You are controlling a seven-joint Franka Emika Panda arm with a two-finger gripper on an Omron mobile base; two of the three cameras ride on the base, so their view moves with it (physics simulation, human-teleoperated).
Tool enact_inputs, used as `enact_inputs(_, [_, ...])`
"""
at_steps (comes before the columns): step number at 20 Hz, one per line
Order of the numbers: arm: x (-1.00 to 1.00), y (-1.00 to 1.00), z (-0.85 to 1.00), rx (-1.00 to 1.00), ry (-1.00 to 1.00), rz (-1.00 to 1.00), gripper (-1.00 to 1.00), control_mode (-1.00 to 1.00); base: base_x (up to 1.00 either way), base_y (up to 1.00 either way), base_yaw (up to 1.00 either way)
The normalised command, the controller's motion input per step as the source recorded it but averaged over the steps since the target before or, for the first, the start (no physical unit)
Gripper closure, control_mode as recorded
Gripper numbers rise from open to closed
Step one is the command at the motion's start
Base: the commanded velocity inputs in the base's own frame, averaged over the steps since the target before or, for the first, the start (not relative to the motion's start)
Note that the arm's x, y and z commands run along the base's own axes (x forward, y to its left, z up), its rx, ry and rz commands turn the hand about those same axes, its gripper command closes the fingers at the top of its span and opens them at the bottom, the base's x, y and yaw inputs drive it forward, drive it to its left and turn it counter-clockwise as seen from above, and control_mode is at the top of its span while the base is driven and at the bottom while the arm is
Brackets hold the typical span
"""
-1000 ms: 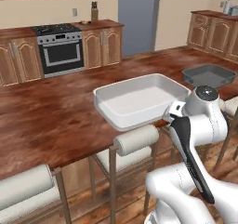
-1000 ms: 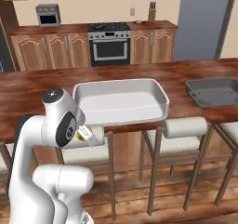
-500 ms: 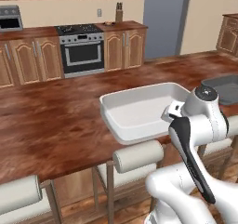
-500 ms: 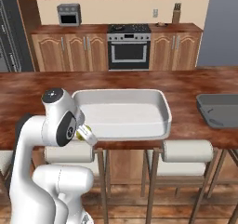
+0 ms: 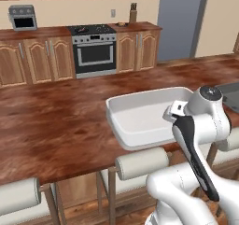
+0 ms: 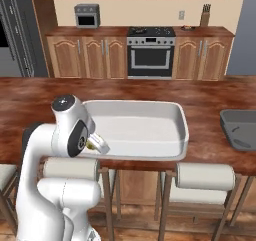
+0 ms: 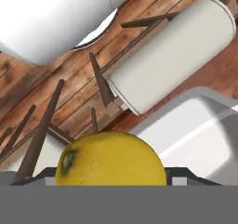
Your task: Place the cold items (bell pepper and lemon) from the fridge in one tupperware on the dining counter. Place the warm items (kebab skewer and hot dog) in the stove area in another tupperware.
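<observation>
From the hand view I see the lemon (image 7: pixel 111 159) sitting right between my jaws, which are closed on it; its yellow skin fills the lower middle, with a small green stem scar on its left side. Beyond it lies a white padded stool (image 7: pixel 172 56) over the wooden floor, and the corner of the white tupperware (image 7: pixel 200 135). In the right base view, the gripper (image 6: pixel 96 144) is tucked under the arm's elbow, at the near left edge of that tupperware (image 6: pixel 182 130) on the dining desk (image 6: pixel 30 100). A second, dark tupperware (image 6: pixel 240 130) rests farther right. The stove (image 5: pixel 93 51) stands against the back wall.
</observation>
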Motion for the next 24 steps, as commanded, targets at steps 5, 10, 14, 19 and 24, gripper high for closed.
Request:
enact_inputs(5, [0.97, -0.23, 0.24, 0.07, 0.13, 0.22, 1.0, -1.0, 0.0, 0.0, 0.0])
enact_inputs(10, [1.0, 0.02, 0.52, 0.0, 0.42, 0.13, 1.0, -1.0, 0.0, 0.0, 0.0])
enact_inputs(14, [1.0, 0.31, 0.03, -0.11, 0.5, 0.08, 1.0, -1.0, 0.0, 0.0, 0.0])
enact_inputs(19, [1.0, 0.16, -0.84, -0.08, 0.2, 0.14, 1.0, -1.0, 0.0, 0.0, 0.0])
enact_inputs(24, [1.0, 0.0, -0.89, 0.01, -0.07, 0.1, 1.0, -1.0, 0.0, 0.0, 0.0])
